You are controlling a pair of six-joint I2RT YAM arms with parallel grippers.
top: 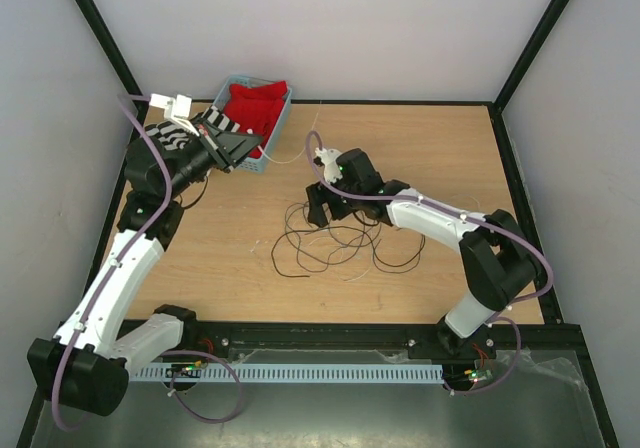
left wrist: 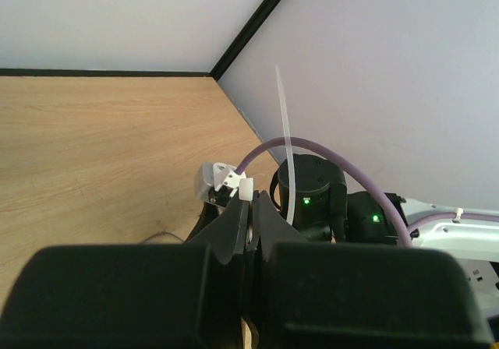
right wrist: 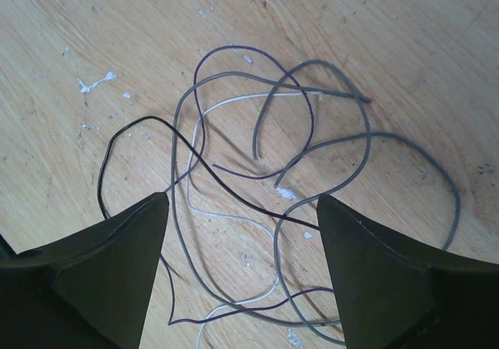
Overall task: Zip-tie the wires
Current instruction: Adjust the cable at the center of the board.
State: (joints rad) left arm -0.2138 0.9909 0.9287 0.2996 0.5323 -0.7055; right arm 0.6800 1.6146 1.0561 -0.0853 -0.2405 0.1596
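**Legible markings: none found.**
I can read no text, label, brand, number or sign in the overhead view or in either wrist view. The only signal-type marks I see are small green indicator lights point(left wrist: 306, 202) on the dark arm housings point(left wrist: 312, 179) in the left wrist view. One more shows on the right arm in the overhead view. They are plain lit dots with no lettering or symbols beside them.
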